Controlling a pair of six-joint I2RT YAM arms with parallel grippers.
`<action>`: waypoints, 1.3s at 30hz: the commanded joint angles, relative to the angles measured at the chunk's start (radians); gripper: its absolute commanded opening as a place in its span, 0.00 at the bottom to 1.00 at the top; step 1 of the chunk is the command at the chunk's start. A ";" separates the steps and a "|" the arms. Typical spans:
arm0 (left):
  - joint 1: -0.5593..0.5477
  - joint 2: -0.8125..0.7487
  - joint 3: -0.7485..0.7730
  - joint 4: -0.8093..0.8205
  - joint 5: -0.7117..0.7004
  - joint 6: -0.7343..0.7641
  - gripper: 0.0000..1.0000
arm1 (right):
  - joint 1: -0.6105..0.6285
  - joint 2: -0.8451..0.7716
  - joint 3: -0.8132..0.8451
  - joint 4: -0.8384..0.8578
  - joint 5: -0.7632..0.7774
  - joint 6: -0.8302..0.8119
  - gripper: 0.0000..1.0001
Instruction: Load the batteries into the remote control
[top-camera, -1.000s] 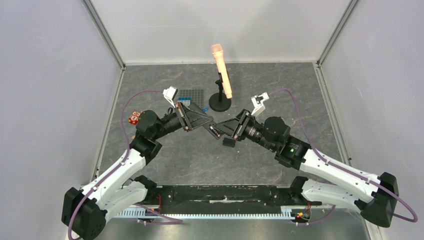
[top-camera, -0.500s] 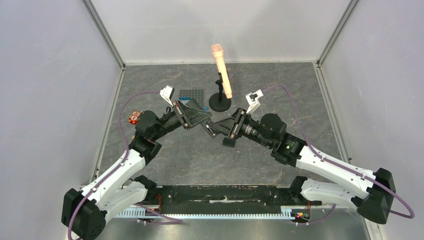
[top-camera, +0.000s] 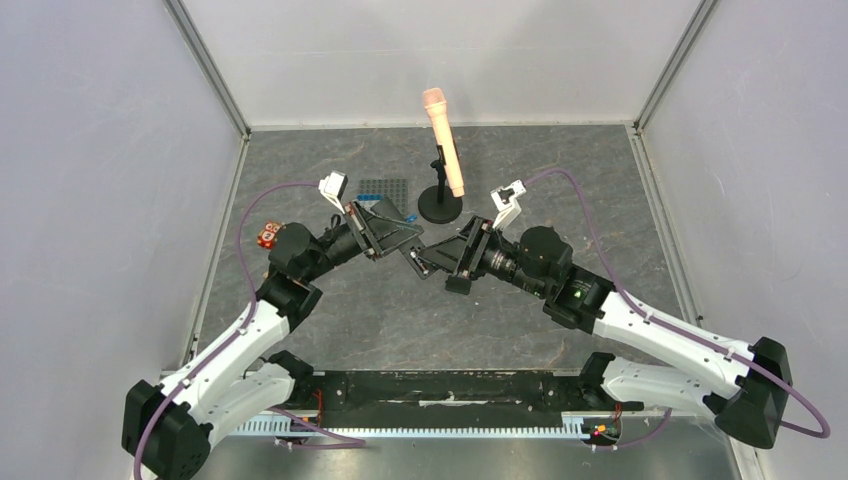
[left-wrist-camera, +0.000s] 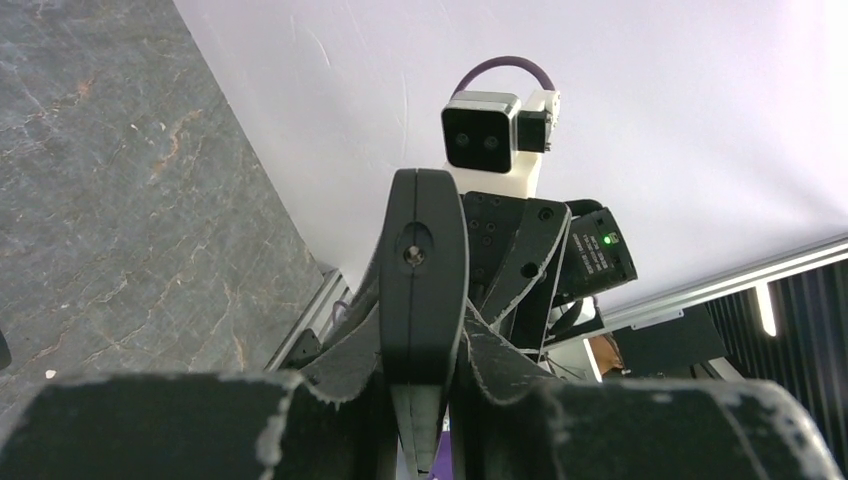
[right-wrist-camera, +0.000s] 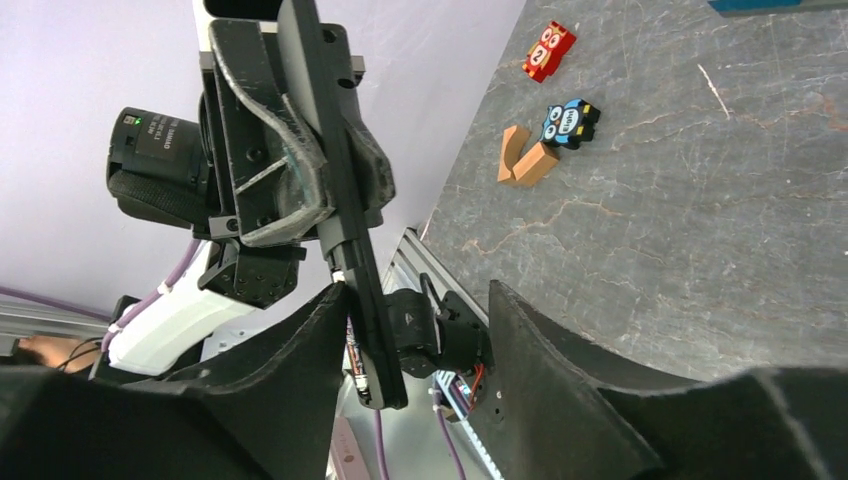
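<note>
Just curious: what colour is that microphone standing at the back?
Peach-pink microphone on a black stand, clearest in the top view.

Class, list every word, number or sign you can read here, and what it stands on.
"2": on the small red block, right wrist view.
White print on the black label on the left arm: too small to read.
White print on the label by the right arm's green light: too small to read.

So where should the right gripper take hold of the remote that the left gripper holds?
On the free end that sticks out past the left gripper. The remote is a thin flat bar, edge-on between the fingers of the open right gripper, so I would come in end-on from the right arm's side and close across its thin dimension, onto the broad faces.
</note>
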 joint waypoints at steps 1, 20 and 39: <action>-0.004 -0.044 0.019 0.042 -0.005 0.043 0.02 | 0.014 -0.038 0.036 -0.094 0.001 -0.012 0.61; 0.005 -0.212 0.089 -0.516 -0.156 0.369 0.02 | 0.006 -0.125 0.105 -0.301 0.202 -0.249 0.78; 0.004 -0.353 0.261 -1.189 -0.688 0.488 0.02 | 0.015 0.683 0.550 -0.381 0.449 -0.694 0.67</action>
